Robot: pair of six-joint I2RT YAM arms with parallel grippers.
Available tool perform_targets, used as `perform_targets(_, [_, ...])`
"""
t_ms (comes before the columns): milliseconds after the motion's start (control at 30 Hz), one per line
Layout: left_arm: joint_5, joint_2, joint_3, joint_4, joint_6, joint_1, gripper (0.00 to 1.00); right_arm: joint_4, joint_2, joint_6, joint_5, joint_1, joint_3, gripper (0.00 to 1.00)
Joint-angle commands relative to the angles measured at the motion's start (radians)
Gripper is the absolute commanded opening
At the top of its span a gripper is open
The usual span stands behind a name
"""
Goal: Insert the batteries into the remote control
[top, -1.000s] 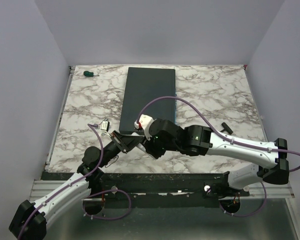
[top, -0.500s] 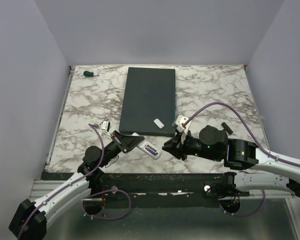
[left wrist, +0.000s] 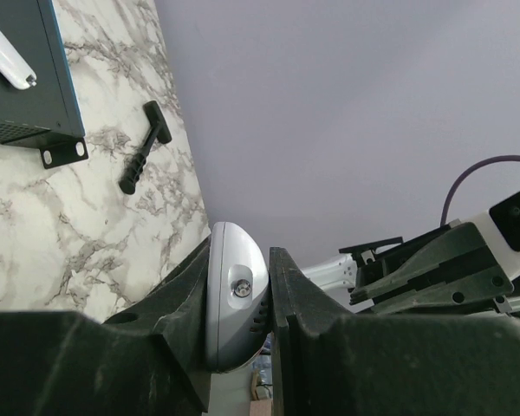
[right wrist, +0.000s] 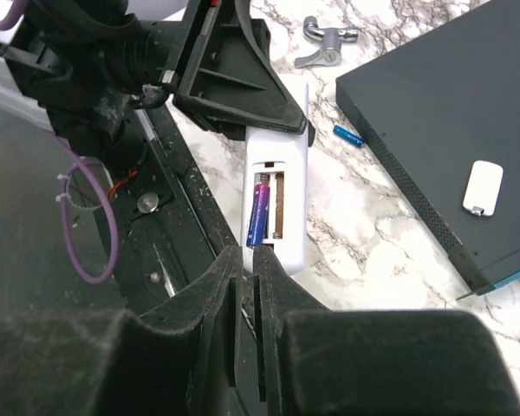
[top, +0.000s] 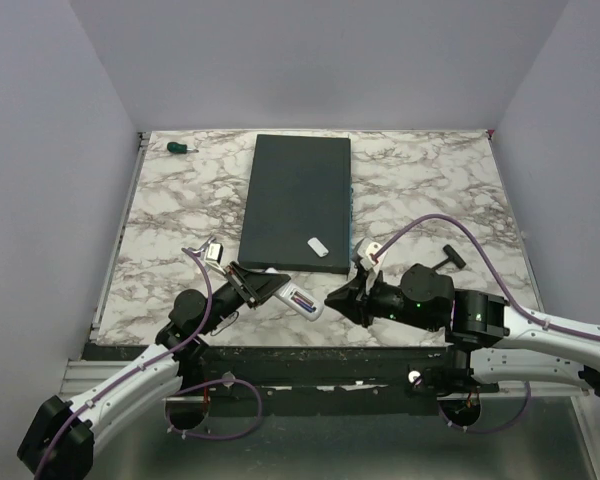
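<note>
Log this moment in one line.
left gripper: clamps remote, bay up | bay: one battery partly seated | second battery: on table | right gripper: empty, near remote

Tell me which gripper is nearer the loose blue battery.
Left: the left gripper clamps the remote beside the blue battery; the right gripper sits beyond the remote's other end.

The marble table (top: pixel 420 190) carries a dark slab (top: pixel 295 200), green screwdriver (top: pixel 179 148), black T-shaped tool (top: pixel 448 256) and blue battery (right wrist: pixel 347 135).
</note>
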Motion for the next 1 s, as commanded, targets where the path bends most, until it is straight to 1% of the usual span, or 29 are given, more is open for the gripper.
perform_targets(0, [-0.032,-0.022,0.005,-0.021,-0.016,-0.004,0.00,0.086,0.026,0.110,0.062,0.006,-0.022,0.17])
perform_targets(167, [-0.032,-0.017,0.008,-0.024,-0.014,-0.005,0.00,0.079,0.078,0.144,0.022,0.006,-0.029,0.16])
perform_targets(233, [-0.030,-0.014,0.008,-0.024,-0.012,-0.004,0.00,0.086,0.083,0.144,-0.009,0.007,-0.038,0.16])
perform_targets(367, [-0.030,-0.009,0.006,-0.020,-0.014,-0.004,0.00,0.082,0.091,0.152,-0.015,0.006,-0.052,0.16])
perform_targets(600, [-0.033,-0.006,0.003,-0.014,-0.016,-0.004,0.00,0.099,0.116,0.165,-0.064,0.006,-0.071,0.13])
perform_targets(967, [-0.033,-0.001,0.003,-0.011,-0.020,-0.005,0.00,0.107,0.099,0.174,-0.050,0.008,-0.096,0.12])
